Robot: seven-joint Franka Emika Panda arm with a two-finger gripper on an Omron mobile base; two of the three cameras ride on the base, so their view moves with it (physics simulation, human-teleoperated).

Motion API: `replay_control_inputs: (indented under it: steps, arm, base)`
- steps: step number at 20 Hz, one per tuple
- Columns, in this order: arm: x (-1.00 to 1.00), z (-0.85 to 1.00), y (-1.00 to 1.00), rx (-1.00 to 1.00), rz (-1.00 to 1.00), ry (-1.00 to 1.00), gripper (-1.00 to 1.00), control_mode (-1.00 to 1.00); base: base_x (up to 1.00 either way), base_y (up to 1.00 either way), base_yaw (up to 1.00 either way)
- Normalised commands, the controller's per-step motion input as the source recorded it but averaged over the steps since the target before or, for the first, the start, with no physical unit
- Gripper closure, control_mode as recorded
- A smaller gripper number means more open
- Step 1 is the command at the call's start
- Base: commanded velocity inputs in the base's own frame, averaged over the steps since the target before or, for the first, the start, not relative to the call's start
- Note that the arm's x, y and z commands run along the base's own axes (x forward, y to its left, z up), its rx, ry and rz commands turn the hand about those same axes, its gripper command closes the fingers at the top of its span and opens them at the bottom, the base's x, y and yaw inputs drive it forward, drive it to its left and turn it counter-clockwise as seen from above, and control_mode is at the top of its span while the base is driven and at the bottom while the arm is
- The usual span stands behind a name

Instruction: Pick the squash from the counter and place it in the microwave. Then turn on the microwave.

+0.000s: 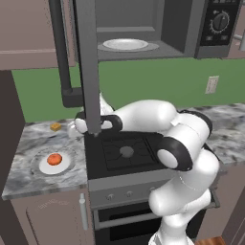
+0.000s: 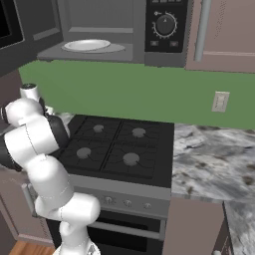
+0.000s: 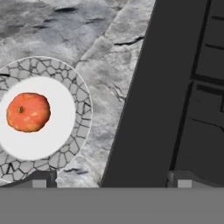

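My end effector (image 3: 111, 179) has its jaws spread wide with nothing between them, one tip over the plate's rim, the other over the stove. It hangs above the seam where the counter (image 3: 109, 65) meets the black stove (image 3: 175, 87). In the left base view it sits behind the hanging microwave door (image 1: 88, 67), so I can't make out its fingers there.

The squash (image 3: 27, 112) lies in the white middle of a round plate (image 3: 81, 109) with a cracked-stone rim, apart from my fingertips. That plate rests on the grey-white marbled counter left of the stove, and a small yellow-orange cube (image 1: 55, 127) sits near the wall behind it.

Above the stove, the microwave (image 2: 99, 30) stands open, a pale turntable dish (image 2: 87, 45) inside, its dial panel (image 2: 166, 25) to the right. The wall behind is green with a white outlet (image 2: 220, 101). More marbled counter runs right of the stove, with brownish cabinets (image 2: 224, 30) above.
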Motion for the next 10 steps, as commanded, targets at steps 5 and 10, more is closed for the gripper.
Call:
replay_control_inputs:
  steps: [5, 10]
  arm:
    - [0.01, -0.08, 0.22, 0.00, 0.05, 0.00, -1.00, -1.00]
    - [0.00, -0.08, 0.21, 0.00, 0.05, 0.00, -1.00, -1.00]
  base:
    - [0.00, 0.00, 0.00]
    - [0.00, 0.00, 0.00]
